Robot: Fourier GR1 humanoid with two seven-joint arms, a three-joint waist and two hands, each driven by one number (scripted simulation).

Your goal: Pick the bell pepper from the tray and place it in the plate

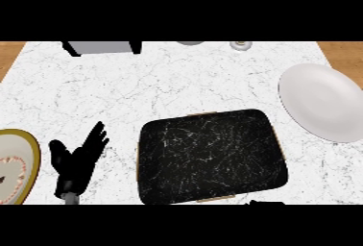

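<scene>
In the head view, a black marbled tray (212, 158) was seen in the middle of the white counter (142, 86), and no bell pepper could be found on it or anywhere else. A plain white plate (322, 103) was placed at the right, close to the tray. A second plate with a gold rim (18, 166) was cut by the left edge.

The left hand (74, 161) was held just beside the tray's left side, with its fingers straight and spread, and nothing was carried by it. Of the right hand (266, 202) only a dark tip was shown at the lower edge, so the state of it could not be told.

The step in hand was judged to be the pick or the carry. For the next move, the pepper would first have to be located; possibly it was hidden by the right hand.
</scene>
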